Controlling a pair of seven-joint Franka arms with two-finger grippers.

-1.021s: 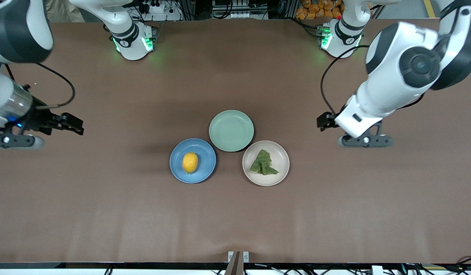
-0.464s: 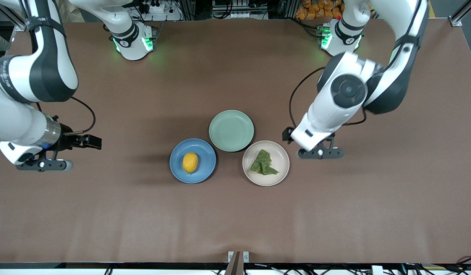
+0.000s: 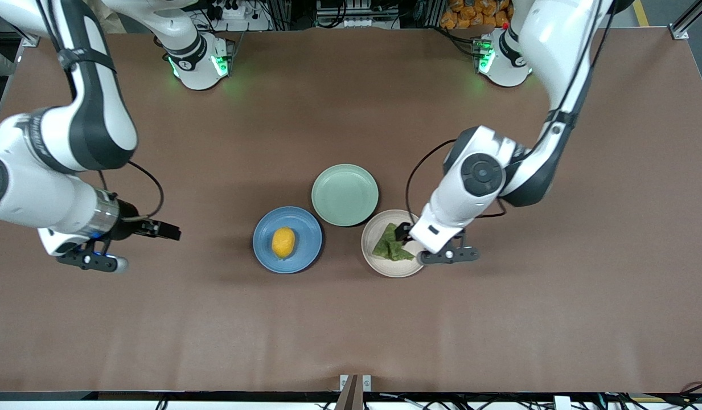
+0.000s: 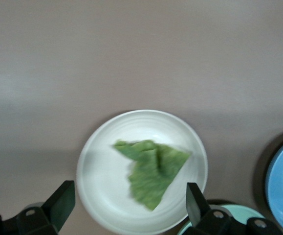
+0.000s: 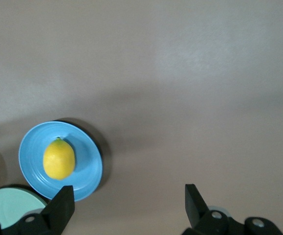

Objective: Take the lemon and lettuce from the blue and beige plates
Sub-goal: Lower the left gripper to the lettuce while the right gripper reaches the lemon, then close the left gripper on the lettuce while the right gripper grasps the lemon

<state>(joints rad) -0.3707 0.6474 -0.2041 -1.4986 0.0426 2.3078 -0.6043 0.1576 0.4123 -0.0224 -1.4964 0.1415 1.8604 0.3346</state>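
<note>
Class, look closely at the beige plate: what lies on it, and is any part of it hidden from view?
On the beige plate lies only the lettuce, a wrinkled green leaf. In the front view the left claw and wrist cover the plate's edge toward the left arm's end; the wrist view shows that part bare.

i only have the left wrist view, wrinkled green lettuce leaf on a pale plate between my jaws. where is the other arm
Observer: The right gripper hangs over bare brown table toward the right arm's end, jaws open and empty, not yet over any plate.
Operator: is the lemon in place
Observer: Yes, the small oval yellow lemon lies in the middle of the round blue plate.
Operator: what's that mint edge i see
Observer: A round mint-green plate, nothing on it, farther from the front camera than the blue plate and the pale beige plate.
Operator: am i centred
Observer: The left gripper is over the beige plate, beside the lettuce.
</note>
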